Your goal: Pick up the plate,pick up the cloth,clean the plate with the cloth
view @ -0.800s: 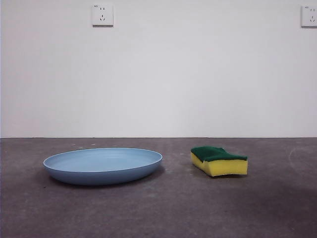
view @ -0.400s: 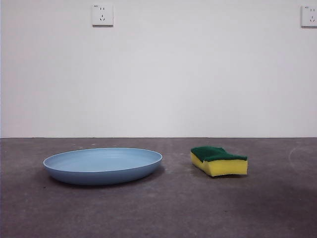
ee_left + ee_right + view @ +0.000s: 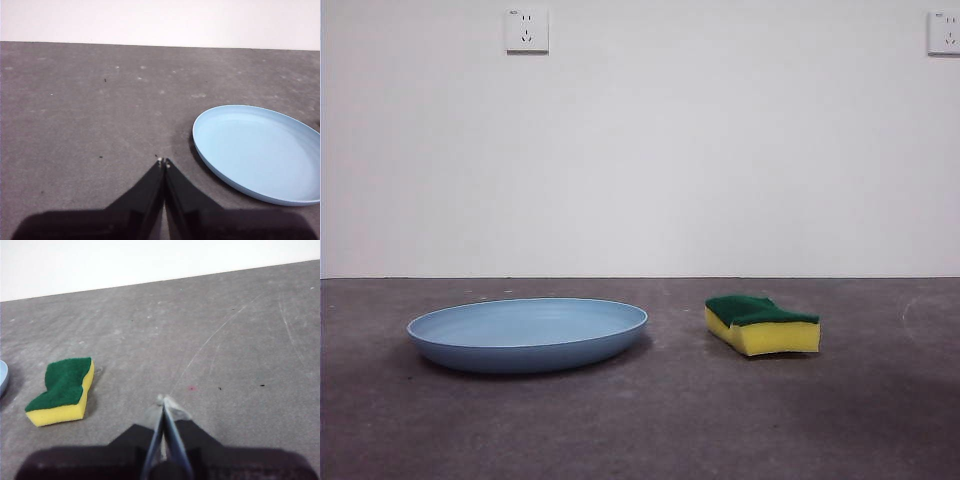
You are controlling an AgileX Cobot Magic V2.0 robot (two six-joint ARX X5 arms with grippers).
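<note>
Both grippers waited with nothing between their jaws: the left gripper [image 3: 163,161] had its two black jaws pressed together to a point above bare table, and the right gripper [image 3: 163,401] likewise had its jaws drawn together, tips meeting over the grey surface. Neither arm showed in the front view. Just beyond and to one side of the left gripper's tips in its wrist view lay the plate [image 3: 255,150], light blue, wide and shallow, flat on the table [image 3: 90,115] and apart from the jaws. In the right wrist view the cloth [image 3: 62,390], a yellow sponge with a dark green scouring layer facing up and wavy sides, lay on the table well apart from the right gripper, with a sliver of the plate's rim at the picture's edge beyond it. From the front, the plate [image 3: 527,334] sat left of centre and the cloth [image 3: 762,325] right of centre, near each other but not touching, a strip of table between them. Behind the table rose a plain white wall [image 3: 720,150] bearing two sockets, one socket [image 3: 527,30] above the plate and the other [image 3: 944,32] at the far right edge.
</note>
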